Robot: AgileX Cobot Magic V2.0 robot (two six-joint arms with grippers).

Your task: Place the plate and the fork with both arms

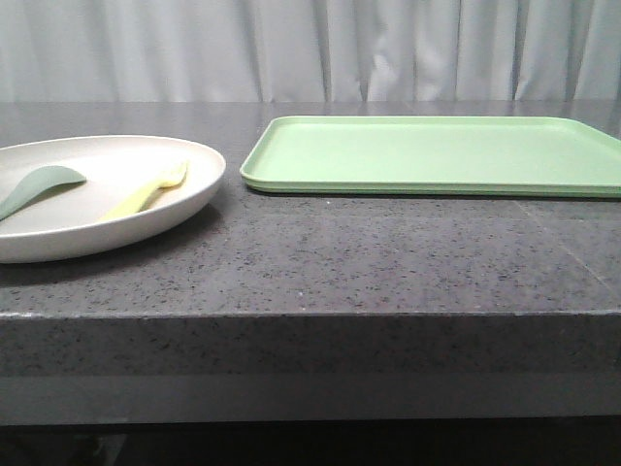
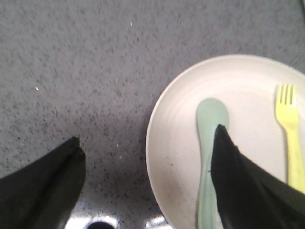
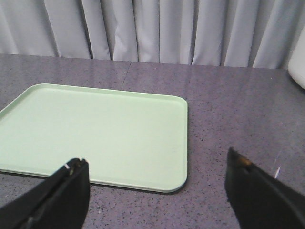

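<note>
- Showing nearest in the front view: speckled dark tabletop (image 1: 388, 262), its front edge closest to the camera.
- Sitting at the left of the tabletop: plate (image 1: 58, 238), bearing the fork (image 1: 146, 194) and a grey-green spoon (image 1: 39, 186) side by side, apart from each other.
- Lying to the right of the plate, near but not touching: green tray (image 1: 437, 155), carrying nothing.
- Hovering over the plate's edge: left end effector (image 2: 147, 191), fingers wide apart, gripping nothing; one finger over the spoon's handle, the other over bare tabletop.
- Hanging above the near edge of the tray: right end effector (image 3: 155, 191), fingers likewise spread, holding nothing.
- Judging progress: nothing done yet; plate and fork both resting where they lie, neither grasped nor lifted.
- Remaining, by the task sentence: taking up the plate with one arm and the fork with the other, then setting both down, probably on the tray, though not stated outright.
- Needing care: picking the fork without disturbing the spoon beside it.
</note>
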